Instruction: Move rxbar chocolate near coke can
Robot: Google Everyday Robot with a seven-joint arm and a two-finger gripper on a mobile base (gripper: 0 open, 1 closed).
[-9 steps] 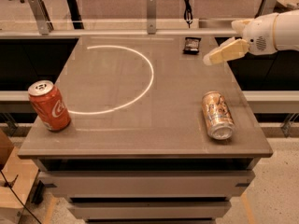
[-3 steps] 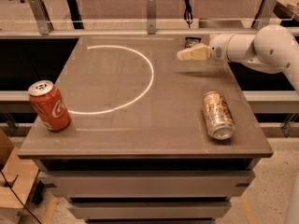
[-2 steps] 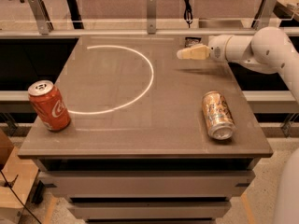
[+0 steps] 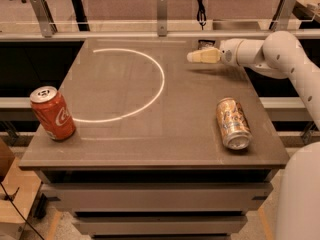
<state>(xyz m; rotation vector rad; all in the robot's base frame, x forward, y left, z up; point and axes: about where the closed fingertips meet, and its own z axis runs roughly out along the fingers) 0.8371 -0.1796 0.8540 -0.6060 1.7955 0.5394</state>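
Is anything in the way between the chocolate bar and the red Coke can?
Nothing visible. The gripper is right by the rxbar chocolate at the back edge; the tan can lies off the path to the coke can.

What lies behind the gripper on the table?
A small dark snack bar lies behind the gripper, at the far edge of the table. The gripper hides its near part.

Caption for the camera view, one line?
Gripper hovers by the rxbar chocolate at far right; coke can stands front left.
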